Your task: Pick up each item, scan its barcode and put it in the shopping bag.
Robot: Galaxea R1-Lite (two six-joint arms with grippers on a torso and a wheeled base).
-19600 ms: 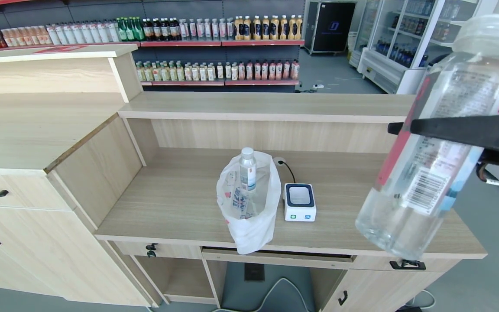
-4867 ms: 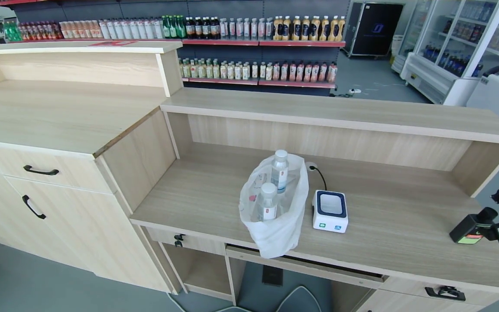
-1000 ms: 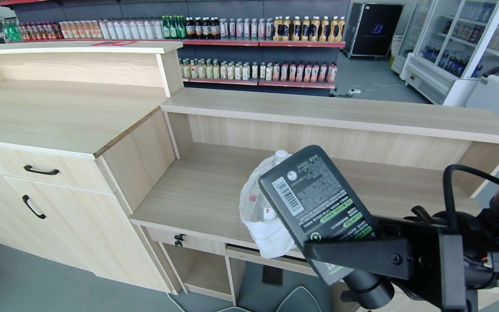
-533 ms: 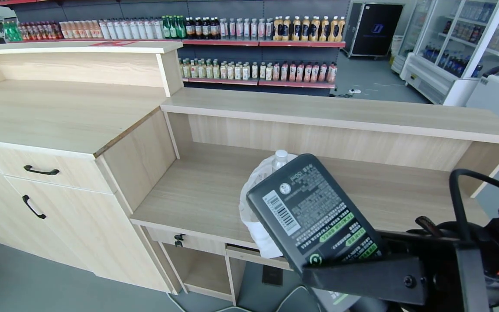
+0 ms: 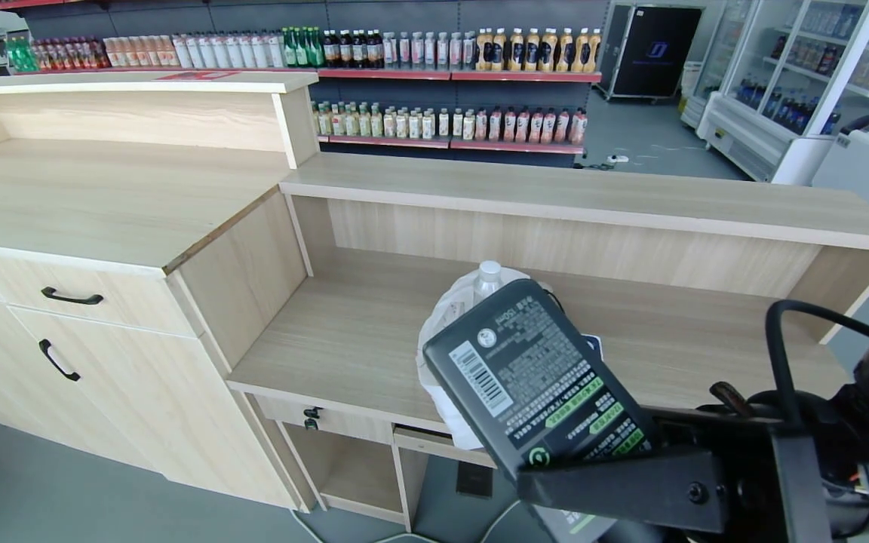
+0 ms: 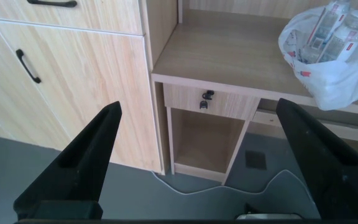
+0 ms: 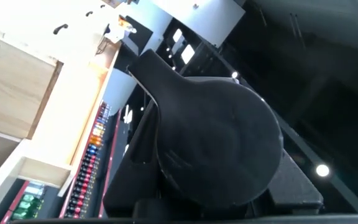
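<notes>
My right gripper [image 5: 555,471] is shut on a black flat bottle [image 5: 536,381], held up close in the head view with its white barcode label facing up. The bottle covers most of the white shopping bag [image 5: 442,354] and the scanner [image 5: 594,344] on the wooden counter [image 5: 344,332]. A clear water bottle's cap [image 5: 489,269] pokes out of the bag behind it. In the right wrist view the black bottle [image 7: 216,143] is seen end-on. My left gripper [image 6: 199,109] hangs open and empty, in front of the counter, higher than its top, with the bag [image 6: 328,62] and water bottles [image 6: 347,31] farther off.
A raised ledge [image 5: 593,192] runs along the counter's back. A taller cabinet [image 5: 102,204] with black handles stands to the left. Drawers and an open knee space [image 6: 207,134] lie under the counter. Shelves of drinks [image 5: 434,53] and coolers stand behind.
The right arm has carried the black bottle lower and slightly left in the head view, over the bag and scanner. Five seconds ago it was at the counter's right end.
</notes>
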